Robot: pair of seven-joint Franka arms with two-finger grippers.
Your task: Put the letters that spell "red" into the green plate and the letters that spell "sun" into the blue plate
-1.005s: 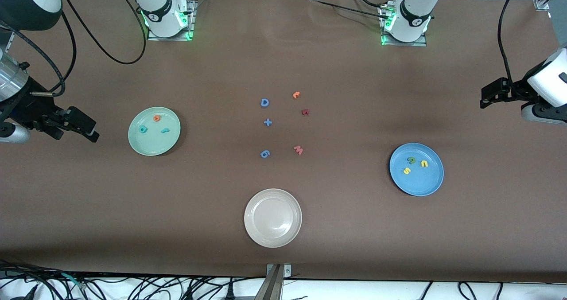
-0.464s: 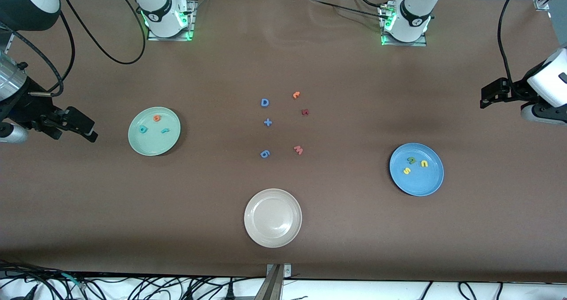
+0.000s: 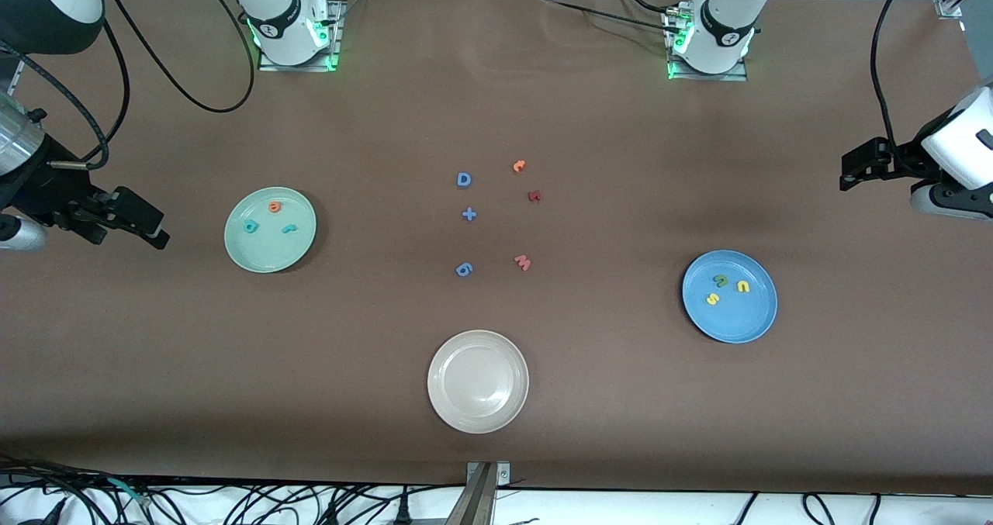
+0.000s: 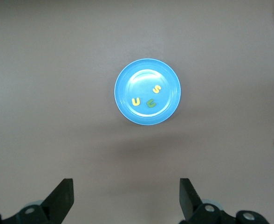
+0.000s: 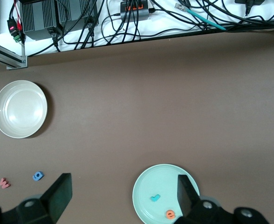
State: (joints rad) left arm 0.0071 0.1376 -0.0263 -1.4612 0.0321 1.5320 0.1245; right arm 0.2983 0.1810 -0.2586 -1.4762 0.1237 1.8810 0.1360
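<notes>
The green plate [image 3: 270, 257] holds the orange "e" [image 3: 274, 206], teal "d" [image 3: 250, 226] and teal "r" [image 3: 288, 229]. On the blue plate [image 3: 729, 327] lie the yellow "s" [image 3: 712, 298], a dark green letter [image 3: 721, 280] and a yellow "u/n" [image 3: 743, 285]. My right gripper [image 3: 157, 233] hangs open and empty over bare table beside the green plate [image 5: 160, 179], toward the right arm's end. My left gripper [image 3: 849, 174] is open and empty over bare table at the left arm's end, with the blue plate [image 4: 127, 88] in its view.
A beige-white plate [image 3: 436, 381] sits near the front edge. Mid-table lie loose letters: a blue "D" [image 3: 464, 179], a blue plus [image 3: 468, 214], a blue "6" [image 3: 464, 269], a pink "w/m" [image 3: 522, 261], a dark red letter [image 3: 534, 196] and an orange hooked letter [image 3: 519, 166].
The right gripper has drifted slightly toward its end of the table. The plates and letters have not moved.
</notes>
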